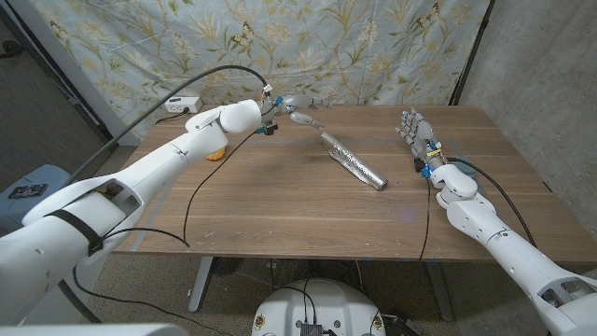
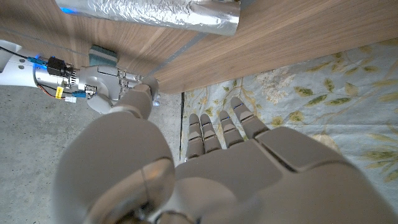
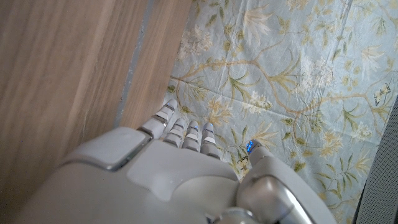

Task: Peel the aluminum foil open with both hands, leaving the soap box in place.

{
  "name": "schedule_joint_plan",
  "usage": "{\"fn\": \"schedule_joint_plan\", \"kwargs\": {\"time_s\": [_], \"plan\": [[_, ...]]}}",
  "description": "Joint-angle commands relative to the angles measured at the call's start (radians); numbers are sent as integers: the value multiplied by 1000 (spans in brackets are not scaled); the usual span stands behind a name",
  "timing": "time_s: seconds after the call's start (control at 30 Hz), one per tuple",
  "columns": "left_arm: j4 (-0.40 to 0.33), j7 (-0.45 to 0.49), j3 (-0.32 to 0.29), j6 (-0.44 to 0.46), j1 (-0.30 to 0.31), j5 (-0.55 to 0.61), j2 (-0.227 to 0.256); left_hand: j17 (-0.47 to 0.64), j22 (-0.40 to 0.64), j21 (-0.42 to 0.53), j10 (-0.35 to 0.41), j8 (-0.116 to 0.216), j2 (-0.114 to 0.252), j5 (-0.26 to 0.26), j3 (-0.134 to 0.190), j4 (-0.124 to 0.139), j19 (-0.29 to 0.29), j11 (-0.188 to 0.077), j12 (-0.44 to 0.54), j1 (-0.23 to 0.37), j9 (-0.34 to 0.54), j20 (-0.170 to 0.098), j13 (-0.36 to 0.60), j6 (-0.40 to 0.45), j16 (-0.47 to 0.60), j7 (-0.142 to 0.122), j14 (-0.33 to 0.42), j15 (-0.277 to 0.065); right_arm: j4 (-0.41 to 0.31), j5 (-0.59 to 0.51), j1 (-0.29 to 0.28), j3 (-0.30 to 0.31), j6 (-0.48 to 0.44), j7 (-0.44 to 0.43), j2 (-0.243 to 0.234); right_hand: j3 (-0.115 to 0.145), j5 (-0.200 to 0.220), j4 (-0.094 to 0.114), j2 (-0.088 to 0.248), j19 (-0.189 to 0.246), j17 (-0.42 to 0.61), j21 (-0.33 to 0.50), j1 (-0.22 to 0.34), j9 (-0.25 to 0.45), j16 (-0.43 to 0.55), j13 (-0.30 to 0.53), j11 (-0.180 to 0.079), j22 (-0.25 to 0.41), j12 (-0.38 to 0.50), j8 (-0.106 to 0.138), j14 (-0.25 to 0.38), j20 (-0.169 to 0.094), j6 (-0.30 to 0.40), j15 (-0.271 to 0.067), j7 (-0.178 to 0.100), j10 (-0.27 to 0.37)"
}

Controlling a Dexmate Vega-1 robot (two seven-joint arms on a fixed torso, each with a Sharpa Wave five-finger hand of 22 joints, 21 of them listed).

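Foil-wrapped soap box (image 1: 354, 161) lies mid-surface between both hands. Left hand (image 1: 297, 110) hovers open near its far end, right hand (image 1: 418, 131) stands open, well apart. Best now: close in evenly, pinch opposite foil edges.

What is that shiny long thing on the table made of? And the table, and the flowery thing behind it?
The long package looks wrapped in aluminum foil: silver, crinkled and glinting. What is inside is hidden. The table looks like wood or a wood-look top, brown with grain lines and a dull finish. The flowery backdrop seems to be printed cloth, hanging softly with slight folds.
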Motion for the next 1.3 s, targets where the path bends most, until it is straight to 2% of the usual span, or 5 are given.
{"fn": "schedule_joint_plan", "kwargs": {"time_s": [0.03, 0.47, 0.57, 0.83, 1.3], "plan": [[60, -61, 30, -58, -53, 59, -22, 2, 2, 4, 12, 5, 4, -5, -8, -1, 9, -1, 11, 14, 3, 1, 7, 10, 9, 0, 14, -1, -2, -9, 6, -6, -6, -8, 8, 3, 2, -1, 6, -2, 2, 4, 8, 3, 4, 1, 6, 2, -2, 1, -5, -71, 3, -28, 8, 0], [115, -90, 68, -92, -106, 90, -56, 3, 2, 7, 30, 5, 7, -13, -18, -4, 18, -9, 27, 28, 4, 1, 21, 15, 13, -3, 35, -10, 14, -1, 18, -4, -1, 0, 16, 5, 1, -2, 6, -4, 2, 4, 8, 3, 4, 1, 7, 2, -7, 1, -7, -72, 2, -27, 9, 0], [124, -99, 77, -96, -117, 97, -63, 3, 3, 8, 54, 7, 7, -17, -24, -4, 23, -13, 42, 34, 5, 2, 28, 23, 15, -9, 48, -16, 17, -1, 18, -3, 2, -1, 17, 5, 0, -2, 6, -4, 3, 4, 8, 3, 4, 1, 9, 2, -7, 1, -7, -71, 1, -27, 9, 1], [125, -122, 92, -90, -132, 108, -72, 3, 3, 10, 60, 9, 1, -22, -30, -10, 29, -14, 50, 45, 5, -2, 35, 32, 15, -10, 56, -20, 9, 0, 11, -1, -8, -5, 10, 6, 0, -3, 7, -5, 3, 4, 9, 3, 4, 2, 9, 2, -9, 1, -7, -71, 2, -27, 9, 1], [144, -183, 142, -66, -186, 156, -104, 4, 3, 2, 19, 0, -25, -43, -53, -15, 11, -10, 45, 76, 6, 0, 48, 16, 2, -10, 33, -13, 10, 3, 14, 0, -14, 1, 4, 8, -1, -4, 9, -8, 3, 3, 10, 3, 4, 2, 8, 2, -14, 1, -10, -72, 2, -24, 9, -2]]}}
